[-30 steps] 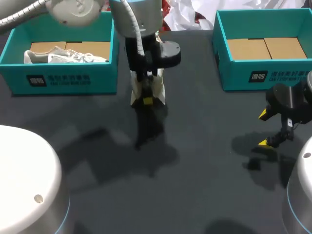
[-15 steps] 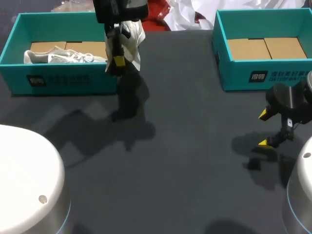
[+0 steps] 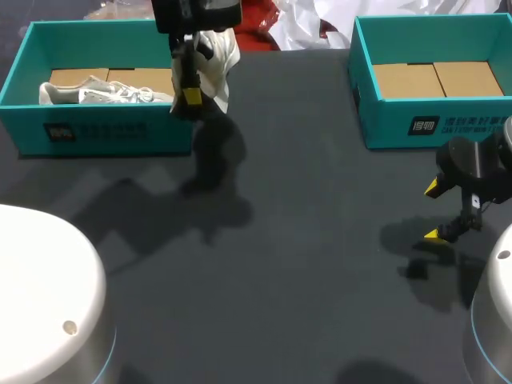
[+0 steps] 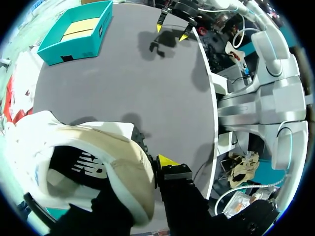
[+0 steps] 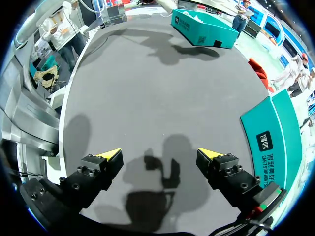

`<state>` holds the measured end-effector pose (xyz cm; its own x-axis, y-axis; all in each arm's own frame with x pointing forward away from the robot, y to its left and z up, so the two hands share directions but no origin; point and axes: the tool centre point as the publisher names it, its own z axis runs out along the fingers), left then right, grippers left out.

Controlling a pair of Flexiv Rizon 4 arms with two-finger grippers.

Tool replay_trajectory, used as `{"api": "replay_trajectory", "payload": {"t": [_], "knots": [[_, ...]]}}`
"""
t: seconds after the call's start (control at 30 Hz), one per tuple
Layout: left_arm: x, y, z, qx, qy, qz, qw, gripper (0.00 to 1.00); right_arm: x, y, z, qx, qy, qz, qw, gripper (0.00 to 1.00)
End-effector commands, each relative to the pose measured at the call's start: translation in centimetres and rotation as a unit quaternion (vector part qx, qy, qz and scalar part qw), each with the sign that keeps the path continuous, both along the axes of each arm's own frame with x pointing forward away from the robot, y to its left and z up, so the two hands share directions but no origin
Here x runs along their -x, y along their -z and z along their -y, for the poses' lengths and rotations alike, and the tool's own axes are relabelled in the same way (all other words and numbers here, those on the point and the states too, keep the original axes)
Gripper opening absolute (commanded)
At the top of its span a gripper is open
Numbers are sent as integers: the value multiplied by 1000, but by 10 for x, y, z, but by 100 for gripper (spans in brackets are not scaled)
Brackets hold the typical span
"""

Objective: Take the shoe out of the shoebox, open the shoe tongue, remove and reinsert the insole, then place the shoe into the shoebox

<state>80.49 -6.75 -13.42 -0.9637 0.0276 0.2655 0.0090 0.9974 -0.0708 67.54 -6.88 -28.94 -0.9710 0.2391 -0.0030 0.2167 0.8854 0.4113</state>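
Note:
My left gripper (image 3: 190, 94) is shut on a white shoe (image 3: 218, 52) and holds it in the air over the right end of the left teal shoebox (image 3: 104, 132). In the left wrist view the shoe (image 4: 113, 167) fills the space between the fingers; its dark opening shows, and one yellow fingertip (image 4: 167, 161) presses its side. A second white shoe (image 3: 104, 92) lies inside that box. My right gripper (image 3: 436, 212) hangs open and empty well above the table, in front of the right teal shoebox (image 3: 432, 120). Its yellow tips stand wide apart in the right wrist view (image 5: 161, 155).
The right shoebox (image 5: 275, 142) holds only brown cardboard (image 3: 436, 78). White crumpled paper (image 3: 320, 20) lies behind the boxes. The arms' rounded bases (image 3: 44, 296) (image 3: 492, 320) stand at the near corners. Dark tabletop (image 3: 304, 240) stretches between the two grippers.
My left arm has lifted the shoe up and carried it back and to the left, from the table's middle to the left shoebox's right end. The right arm has not moved.

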Motion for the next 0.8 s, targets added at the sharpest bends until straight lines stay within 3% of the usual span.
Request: {"api": "replay_trajectory", "payload": {"t": [0.03,0.43,0.8], "knots": [[-31,-15,-31,-2,5,-6,1000,0,2,0,0,0,0,2,1000,100],[-112,-25,-113,-16,6,-21,1000,0,2,0,0,0,0,2,1000,100],[-112,-25,-113,-16,6,-21,1000,0,2,0,0,0,0,2,1000,100]]}}
